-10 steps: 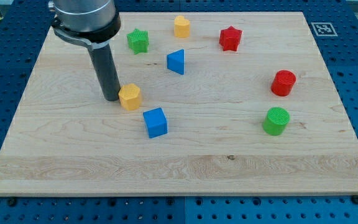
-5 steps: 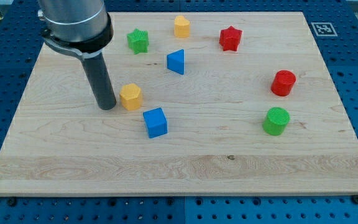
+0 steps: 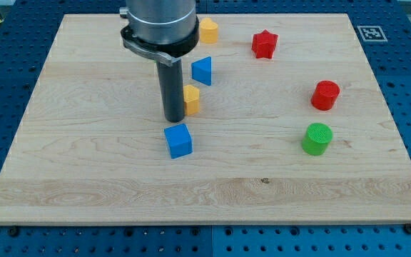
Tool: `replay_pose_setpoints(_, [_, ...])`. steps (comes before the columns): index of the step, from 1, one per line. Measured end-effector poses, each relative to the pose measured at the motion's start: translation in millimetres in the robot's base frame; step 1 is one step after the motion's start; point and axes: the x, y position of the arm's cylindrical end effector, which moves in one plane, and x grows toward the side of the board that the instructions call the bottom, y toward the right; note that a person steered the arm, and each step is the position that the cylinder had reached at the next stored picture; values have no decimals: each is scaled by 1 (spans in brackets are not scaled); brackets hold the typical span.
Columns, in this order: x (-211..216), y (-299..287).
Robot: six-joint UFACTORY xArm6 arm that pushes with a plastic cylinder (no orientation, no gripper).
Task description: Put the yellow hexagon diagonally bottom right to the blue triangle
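Note:
The yellow hexagon [image 3: 192, 100] lies on the wooden board [image 3: 84, 157] just below and slightly left of the blue triangle [image 3: 203, 71]. My tip [image 3: 173, 118] stands against the hexagon's left side, and the rod hides part of that block. The hexagon sits close under the triangle, with a small gap between them.
A blue cube [image 3: 178, 140] lies just below my tip. A yellow block [image 3: 207, 30] is at the top, beside the arm. A red star [image 3: 264, 44], a red cylinder [image 3: 325, 95] and a green cylinder [image 3: 317, 138] are on the right. The arm hides the green star.
My tip has moved to the view's right and pushed the yellow hexagon right and slightly up, to just under the blue triangle. The arm now covers the green star.

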Motion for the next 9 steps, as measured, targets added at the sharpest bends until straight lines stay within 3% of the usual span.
replay_pose_setpoints(4, [-39,-15])
replay_pose_setpoints(9, [-28,13])
